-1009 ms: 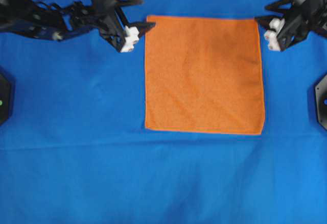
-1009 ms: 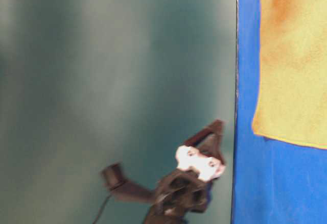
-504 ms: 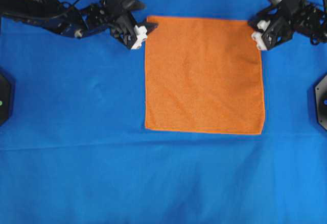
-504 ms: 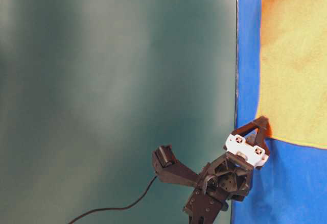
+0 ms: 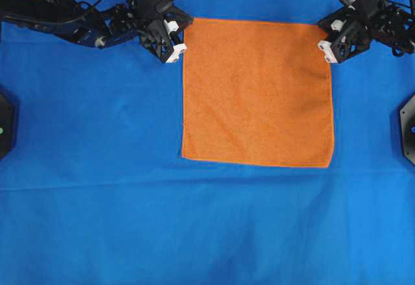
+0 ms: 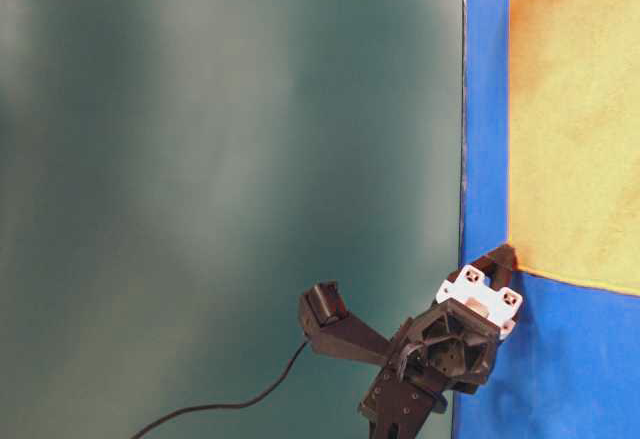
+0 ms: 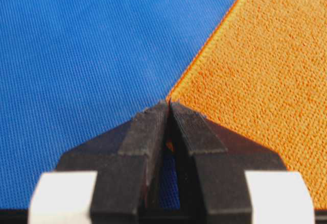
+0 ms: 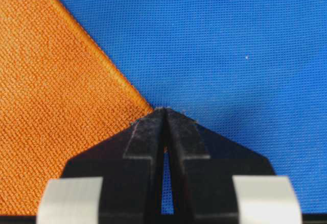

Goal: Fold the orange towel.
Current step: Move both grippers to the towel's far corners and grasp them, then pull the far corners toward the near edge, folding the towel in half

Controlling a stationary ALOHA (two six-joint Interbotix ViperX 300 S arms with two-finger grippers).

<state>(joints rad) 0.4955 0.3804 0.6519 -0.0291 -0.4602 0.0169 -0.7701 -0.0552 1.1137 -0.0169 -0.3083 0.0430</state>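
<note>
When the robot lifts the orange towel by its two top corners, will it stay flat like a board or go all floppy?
Probably floppy: the orange towel looks like thin woven cloth lying flat, so its middle would likely sag. It seems light too, and its fuzzy weave should grip in the shut left tool and right tool.

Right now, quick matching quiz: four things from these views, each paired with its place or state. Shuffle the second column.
1. left gripper
2. right gripper
3. orange towel
4. blue cloth

A. lies flat, unfolded
B. shut at the towel's top right corner
C. covers the whole table
D. shut at the towel's top left corner

Pairs: 1-D, 2-B, 3-A, 4-C
</note>
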